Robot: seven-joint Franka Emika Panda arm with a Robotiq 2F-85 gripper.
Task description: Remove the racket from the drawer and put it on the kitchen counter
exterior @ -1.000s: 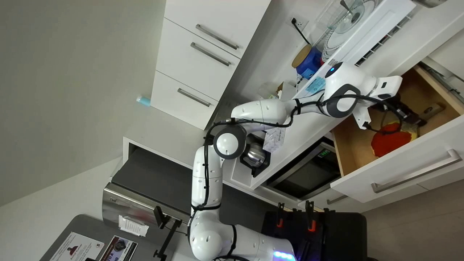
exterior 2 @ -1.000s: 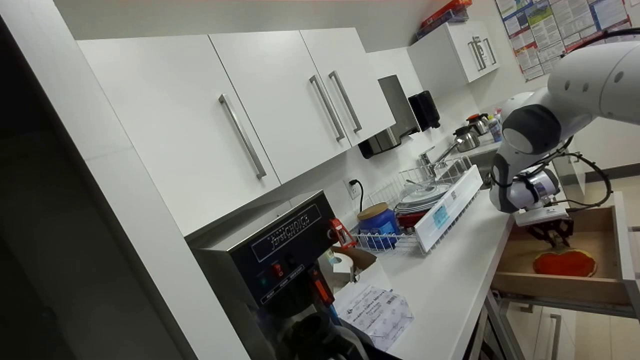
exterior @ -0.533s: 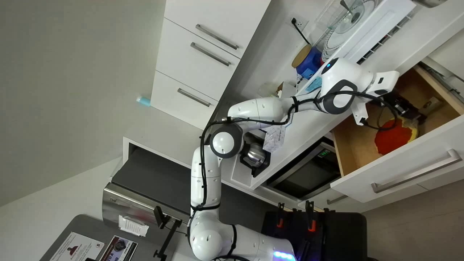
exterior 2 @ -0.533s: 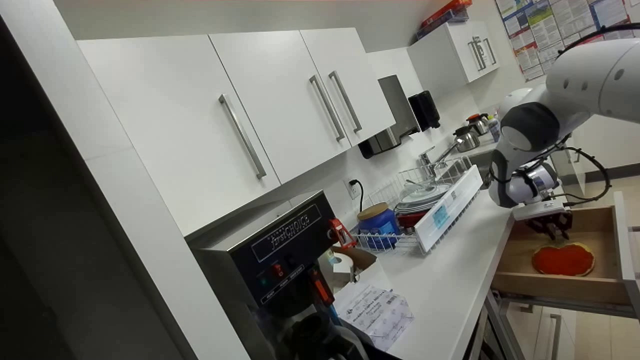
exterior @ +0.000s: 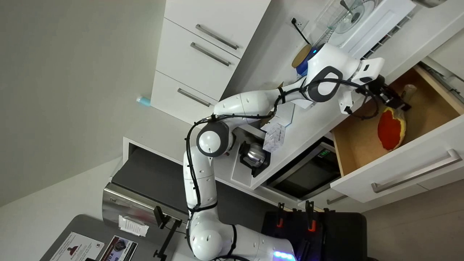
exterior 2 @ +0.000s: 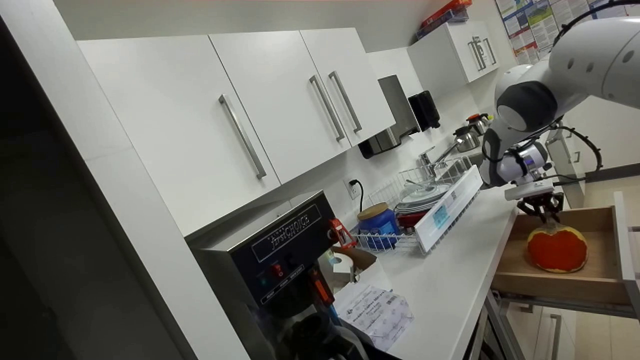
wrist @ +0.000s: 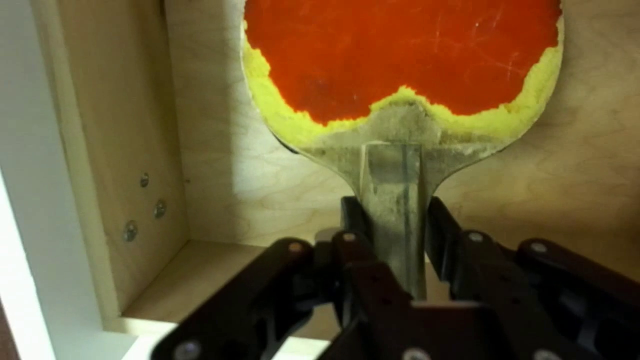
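Note:
The racket has a round red face with a ragged yellow lower edge and a light wooden handle. It shows in both exterior views and in the wrist view. My gripper is shut on the racket's handle, one black finger pad on each side. The gripper also shows in an exterior view, above the racket, with the face hanging tilted below the fingers. The racket is within the outline of the open drawer; its exact height above the drawer floor is hard to tell. The kitchen counter runs beside the drawer.
A dish rack with a white front panel and a blue jar stand on the counter. A paper packet and a coffee machine stand nearer that camera. The drawer's white front is an edge beside the racket.
My gripper has moved up with the racket in it. The racket has tilted, its face now hanging down more steeply. The drawer has not moved.

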